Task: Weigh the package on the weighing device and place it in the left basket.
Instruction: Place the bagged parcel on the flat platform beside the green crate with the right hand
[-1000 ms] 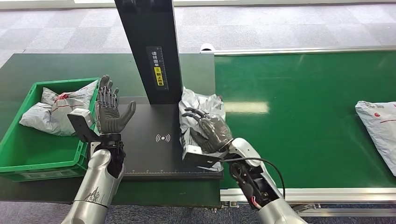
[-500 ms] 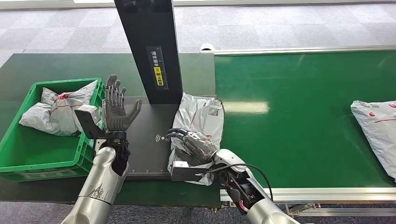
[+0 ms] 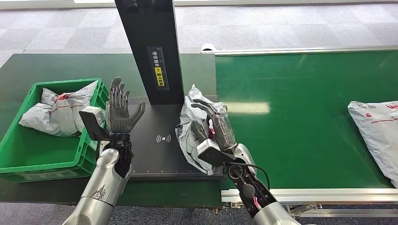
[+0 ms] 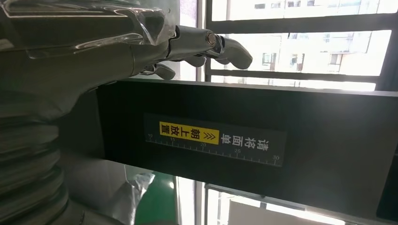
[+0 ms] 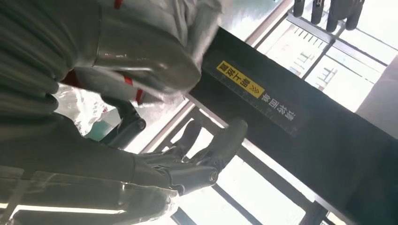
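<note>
A crumpled grey plastic package (image 3: 190,125) stands tipped up on its edge over the right side of the black weighing plate (image 3: 152,150). My right hand (image 3: 215,126) grips it from the right, fingers laid over its upper side. In the right wrist view the package (image 5: 155,51) lies against that hand (image 5: 187,164). My left hand (image 3: 119,111) is raised, open and palm forward, between the green basket (image 3: 28,161) and the plate, holding nothing. In the left wrist view its fingers (image 4: 206,44) are spread in front of the black post (image 4: 291,140).
The scale's black post (image 3: 150,47) rises behind the plate. The green basket holds grey packages (image 3: 56,110). Another grey package (image 3: 375,129) lies on the green conveyor belt (image 3: 305,117) at the far right.
My right hand has lifted and tipped the package up from lying flat on the plate's right side. The left hand drifted slightly up and right. The far package on the belt moved left.
</note>
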